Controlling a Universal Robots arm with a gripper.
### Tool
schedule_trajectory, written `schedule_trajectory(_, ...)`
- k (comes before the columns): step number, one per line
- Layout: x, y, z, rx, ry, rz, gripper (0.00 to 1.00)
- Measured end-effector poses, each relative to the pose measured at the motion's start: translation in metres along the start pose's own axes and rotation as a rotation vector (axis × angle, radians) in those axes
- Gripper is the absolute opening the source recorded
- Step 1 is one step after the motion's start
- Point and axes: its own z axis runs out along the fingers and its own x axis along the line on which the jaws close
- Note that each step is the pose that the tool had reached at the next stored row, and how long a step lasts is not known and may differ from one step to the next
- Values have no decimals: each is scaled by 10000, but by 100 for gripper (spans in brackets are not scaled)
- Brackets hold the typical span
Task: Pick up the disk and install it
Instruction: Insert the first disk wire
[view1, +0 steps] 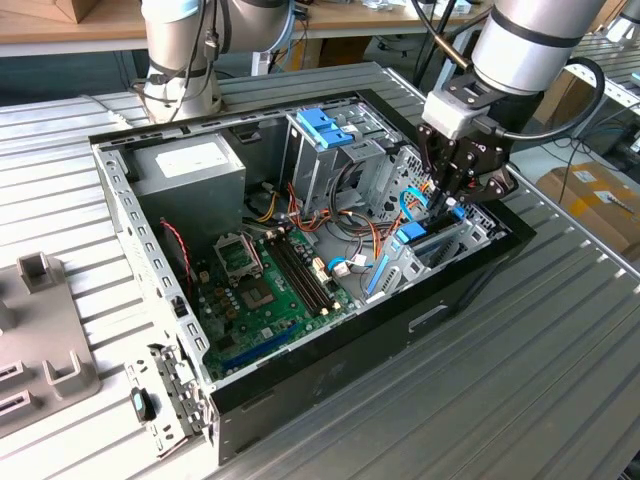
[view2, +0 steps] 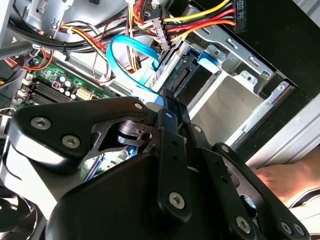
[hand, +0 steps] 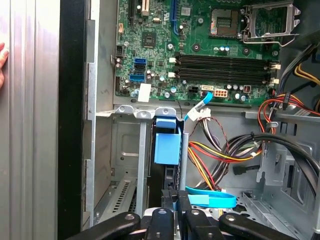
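The disk (view1: 418, 240) stands on edge in the drive bay (view1: 470, 235) at the exterior view's right end of the open computer case. Its light-blue rail (hand: 167, 145) and dark edge show in the first wrist view. In the second wrist view its connector end (view2: 186, 75) sits in the metal bay. My gripper (view1: 447, 200) hangs straight over the disk. Its black fingers stand close together, closed on the disk's upper edge, which is held between them (view2: 169, 97).
The green motherboard (view1: 265, 290) fills the case floor. A grey power supply (view1: 190, 165) and a blue-topped drive cage (view1: 325, 130) stand at the back. Loose coloured cables (hand: 220, 150) and a blue data cable (view2: 125, 60) run beside the bay. A person's hand (view2: 285, 180) rests outside the case wall.
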Motion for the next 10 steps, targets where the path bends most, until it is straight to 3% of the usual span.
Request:
schedule_trajectory(6,0,1,12,1,-18,2,16)
schedule_trajectory(7,0,1,12,4,-50,4,16)
schedule_trajectory(8,-1,1,12,9,-122,9,16)
schedule_trajectory(10,0,1,12,8,-129,10,16)
